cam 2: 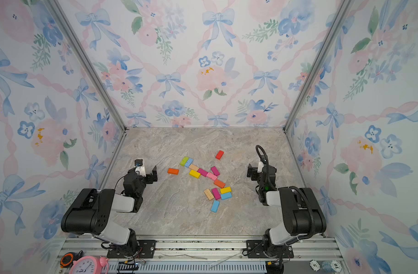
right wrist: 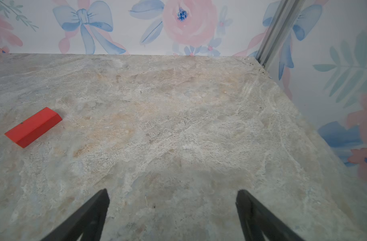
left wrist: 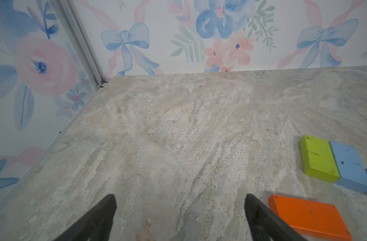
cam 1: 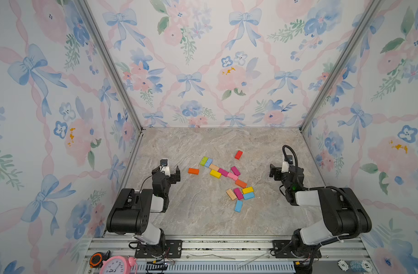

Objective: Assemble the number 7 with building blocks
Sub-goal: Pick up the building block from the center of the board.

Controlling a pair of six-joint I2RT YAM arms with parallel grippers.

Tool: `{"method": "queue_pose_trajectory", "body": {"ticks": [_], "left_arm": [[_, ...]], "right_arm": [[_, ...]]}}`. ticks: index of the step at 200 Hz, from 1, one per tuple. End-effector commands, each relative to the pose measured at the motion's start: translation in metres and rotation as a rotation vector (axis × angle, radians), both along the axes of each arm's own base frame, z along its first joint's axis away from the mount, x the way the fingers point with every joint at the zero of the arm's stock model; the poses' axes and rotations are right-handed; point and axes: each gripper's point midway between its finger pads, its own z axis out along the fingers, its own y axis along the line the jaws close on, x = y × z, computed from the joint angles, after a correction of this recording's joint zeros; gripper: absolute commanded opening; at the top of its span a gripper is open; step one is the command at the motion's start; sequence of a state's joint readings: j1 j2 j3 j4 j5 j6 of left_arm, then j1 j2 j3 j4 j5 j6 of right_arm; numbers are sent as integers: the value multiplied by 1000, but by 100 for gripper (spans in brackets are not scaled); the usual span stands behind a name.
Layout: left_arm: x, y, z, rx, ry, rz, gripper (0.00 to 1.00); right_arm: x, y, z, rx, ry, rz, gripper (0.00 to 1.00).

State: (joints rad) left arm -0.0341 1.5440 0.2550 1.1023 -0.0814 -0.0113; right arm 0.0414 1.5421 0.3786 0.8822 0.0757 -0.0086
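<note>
- The left tool (left wrist: 179, 200) stands wide open with nothing between its black fingers. The right tool (right wrist: 172, 195) gapes just as wide over bare tabletop (cam 1: 203, 220) and holds nothing
- The building blocks (cam 1: 223, 172) lie loose in the middle of both top views. They form a ragged diagonal from a green block (cam 1: 204, 161) at the upper left down to a striped wooden block (cam 1: 231, 194) in a knot at the lower right. I judge that no 7 is formed yet
- An orange block (cam 1: 193, 171) lies alone to the left of that line, nearest the left tool. A red block (cam 1: 238, 155) sits apart above and to the right
- Many blocks touch side to side, so fingers lowered for one would likely shove its neighbours
- The blocks are flat and low. A shallow descent could let one slip out, and a deep one could scrape the tabletop
- In the left wrist view the orange block lies just beside one finger at the lower right, so a careless swing could knock it askew
- A pink alarm clock (cam 1: 113, 267) at the lower left edge shows dial numerals
- Poker chips (cam 2: 336, 265) at the lower right read "10" and, probably, "5", since the print is small
- No brand is legible on the tape measure (cam 1: 95, 259)
</note>
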Motion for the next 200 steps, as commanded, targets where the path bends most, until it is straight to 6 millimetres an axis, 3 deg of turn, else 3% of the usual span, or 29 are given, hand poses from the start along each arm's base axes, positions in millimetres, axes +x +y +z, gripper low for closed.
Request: {"method": "queue_pose_trajectory", "body": {"ticks": [1, 200], "left_arm": [[5, 0, 9, -8, -31, 2, 98], [5, 0, 9, -10, -30, 3, 98]], "right_arm": [[5, 3, 7, 0, -14, 14, 97], [5, 1, 6, 29, -12, 27, 97]]}}
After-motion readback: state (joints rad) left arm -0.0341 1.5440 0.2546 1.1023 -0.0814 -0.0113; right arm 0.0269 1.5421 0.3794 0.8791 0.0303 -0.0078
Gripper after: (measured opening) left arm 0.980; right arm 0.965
